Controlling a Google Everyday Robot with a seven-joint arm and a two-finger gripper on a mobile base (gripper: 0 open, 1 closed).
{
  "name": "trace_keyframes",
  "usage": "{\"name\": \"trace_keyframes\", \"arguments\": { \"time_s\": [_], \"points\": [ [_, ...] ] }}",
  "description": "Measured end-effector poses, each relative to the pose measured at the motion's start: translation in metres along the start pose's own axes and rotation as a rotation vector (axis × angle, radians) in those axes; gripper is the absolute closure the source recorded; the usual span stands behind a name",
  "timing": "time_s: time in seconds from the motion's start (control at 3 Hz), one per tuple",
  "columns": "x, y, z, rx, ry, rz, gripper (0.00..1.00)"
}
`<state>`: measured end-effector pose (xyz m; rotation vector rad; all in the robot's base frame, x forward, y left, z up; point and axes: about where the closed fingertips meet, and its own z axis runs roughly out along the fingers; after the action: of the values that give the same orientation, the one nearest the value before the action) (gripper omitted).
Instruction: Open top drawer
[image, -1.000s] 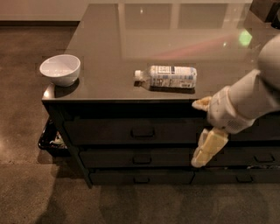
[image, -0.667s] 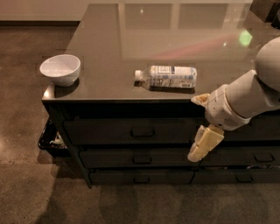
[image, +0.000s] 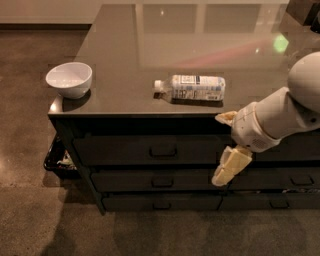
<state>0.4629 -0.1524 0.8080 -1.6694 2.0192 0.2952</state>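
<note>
Counting in the camera view: one white bowl (image: 69, 79) and one plastic bottle (image: 192, 88), lying on its side, on the counter (image: 125, 45); three stacked drawer fronts below at left. The top drawer (image: 115, 150) sits shut directly under the counter edge. The arm (image: 285, 112) reaches in from the right, angled down-left; the gripper (image: 228, 142) is right of the drawer's handle (image: 163, 150), fingers spread apart, holding nothing.

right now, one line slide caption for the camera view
Open gripper in front of the shut top drawer, right of its handle; bowl and bottle on the counter.
</note>
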Motion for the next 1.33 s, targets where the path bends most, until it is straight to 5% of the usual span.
{"name": "trace_keyframes", "arguments": {
  "time_s": [0.33, 0.67, 1.33],
  "points": [
    [0.006, -0.005, 0.048, -0.016, -0.086, -0.032, 0.00],
    [0.000, -0.022, 0.096, 0.034, -0.171, -0.099, 0.00],
    [0.002, -0.024, 0.114, 0.017, -0.179, -0.118, 0.00]
  ]
}}
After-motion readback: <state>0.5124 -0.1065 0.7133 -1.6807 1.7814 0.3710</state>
